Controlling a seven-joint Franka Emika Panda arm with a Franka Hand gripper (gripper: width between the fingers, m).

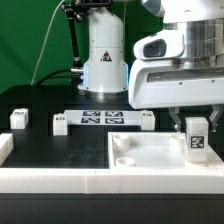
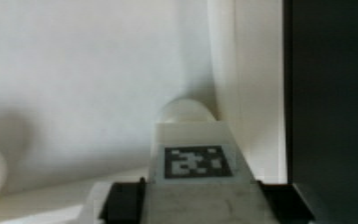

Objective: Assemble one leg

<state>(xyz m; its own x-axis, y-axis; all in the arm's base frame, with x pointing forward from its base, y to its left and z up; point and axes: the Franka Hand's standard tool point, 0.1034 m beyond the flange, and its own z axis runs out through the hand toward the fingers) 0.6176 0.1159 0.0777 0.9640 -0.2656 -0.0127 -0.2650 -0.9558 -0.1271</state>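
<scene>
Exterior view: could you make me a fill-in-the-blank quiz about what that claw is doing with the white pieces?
The gripper is shut on a small white ____ that carries a square tag.
It holds that piece upright above the large white ____.
The table under all the parts is coloured ____.
Missing words: leg; tray; black.

Stands on the white base [image 1: 103,55] at the back and reaches down at the exterior view's right, wrist housing [image 1: 180,70] level and broadside to the camera, gripper [image 1: 195,128] pointing straight down. Clamps the leg [image 1: 196,140] upright between closed jaws. From the wrist view, shows dark fingertips [image 2: 133,200] pressed on either side of it.
</scene>
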